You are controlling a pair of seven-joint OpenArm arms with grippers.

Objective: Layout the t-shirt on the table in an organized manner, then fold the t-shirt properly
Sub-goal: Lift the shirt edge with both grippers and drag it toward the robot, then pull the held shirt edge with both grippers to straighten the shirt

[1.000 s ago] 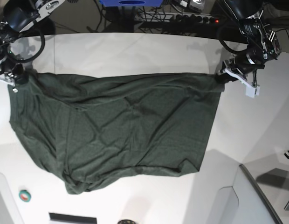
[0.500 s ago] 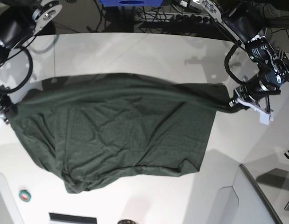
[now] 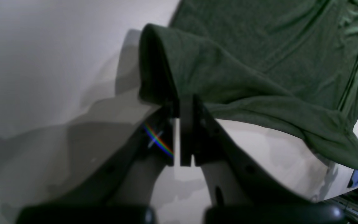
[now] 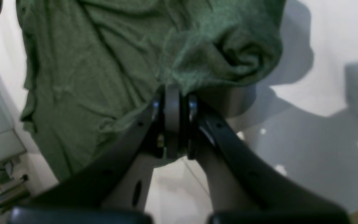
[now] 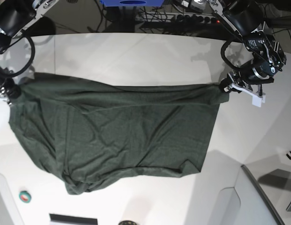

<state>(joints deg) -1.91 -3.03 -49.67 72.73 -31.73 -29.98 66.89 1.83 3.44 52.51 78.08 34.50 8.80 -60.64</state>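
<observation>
Glossy white surface point(image 5: 136, 56) filling most of the base view, curved along the far edge, crossed by a thin dark seam. Spread over its middle, the dark green t-shirt point(image 5: 117, 136): wide, wrinkled, top edge pulled into a fairly straight line between the two arms, lower edge bunched and rounded toward the near side, one bottom corner folded over itself. Beyond the far edge, a blue object point(image 5: 130, 3) and a tangle of dark cables point(image 5: 178, 18). Left pincer point(image 3: 185, 107) at the shirt's corner on the base view's right, clamped narrow on a fold of green cloth, that corner lifted and draped in a hollow loop above the white top. Right pincer point(image 4: 172, 93) at the opposite corner, on the base view's left, likewise pinched tight on a gathered bunch of the fabric, cloth puckered just above the fingertips. Near the front edge, well apart from the shirt, a small green roll of tape point(image 5: 25, 196), and farther right a small black hook-shaped item point(image 5: 290, 155).
</observation>
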